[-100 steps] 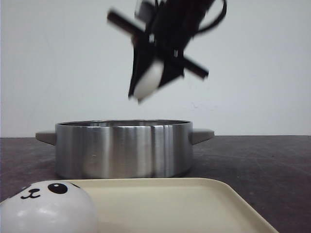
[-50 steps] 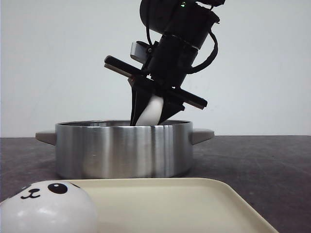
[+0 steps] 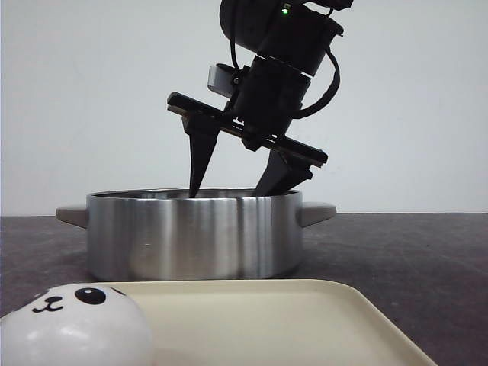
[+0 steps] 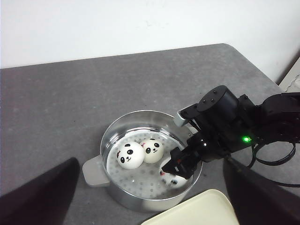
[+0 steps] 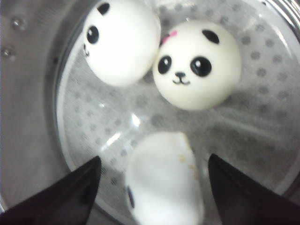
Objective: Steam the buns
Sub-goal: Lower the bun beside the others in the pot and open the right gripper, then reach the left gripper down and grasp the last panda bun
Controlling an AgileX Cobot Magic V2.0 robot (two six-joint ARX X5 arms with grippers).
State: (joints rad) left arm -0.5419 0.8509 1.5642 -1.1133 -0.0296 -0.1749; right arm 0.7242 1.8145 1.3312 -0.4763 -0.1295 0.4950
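Steel pot (image 4: 110, 185) is sitting on the grey tabletop (image 4: 70, 108) with three panda buns (image 4: 130, 154) inside, two touching each other. The right tool (image 4: 180, 164) is hanging spread open over the third, and a cream tray (image 4: 201, 213) corner is poking in nearby.

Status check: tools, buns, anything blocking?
Right tool open over pot. Three buns inside, one bun on tray. Left tool: open. No obstruction seen.
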